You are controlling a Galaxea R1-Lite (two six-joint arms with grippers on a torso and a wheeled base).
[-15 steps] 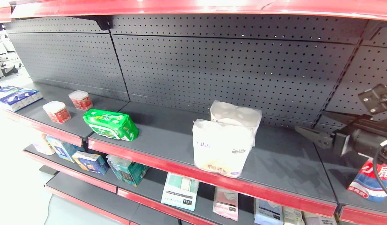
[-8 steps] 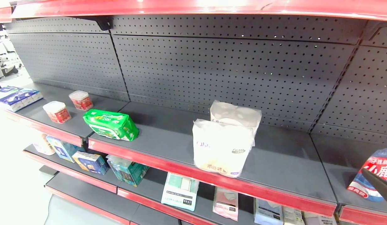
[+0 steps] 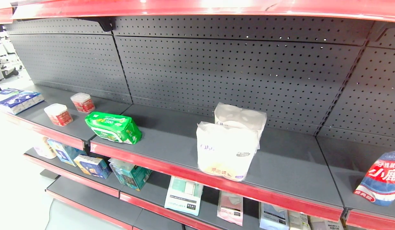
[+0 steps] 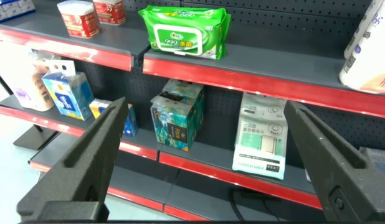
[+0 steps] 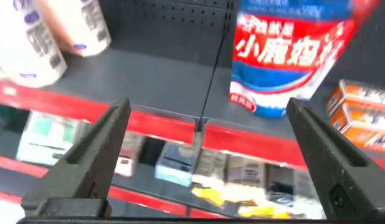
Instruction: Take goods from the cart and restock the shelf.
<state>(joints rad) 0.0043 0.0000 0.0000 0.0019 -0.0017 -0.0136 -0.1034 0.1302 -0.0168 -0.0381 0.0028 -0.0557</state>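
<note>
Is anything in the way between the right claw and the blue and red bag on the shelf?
Nothing visible is. The open right claw faces the blue and red bag, which stands on the shelf, with only air between them. The white paper packs sit farther left on that shelf, out of the way.

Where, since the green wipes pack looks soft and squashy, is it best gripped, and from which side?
Probably across its narrow width at the middle, clamping the two long sides, coming from the aisle side slightly above: the green wipes pack stands on its long edge, long side along the shelf front, its ends tapering.
</note>
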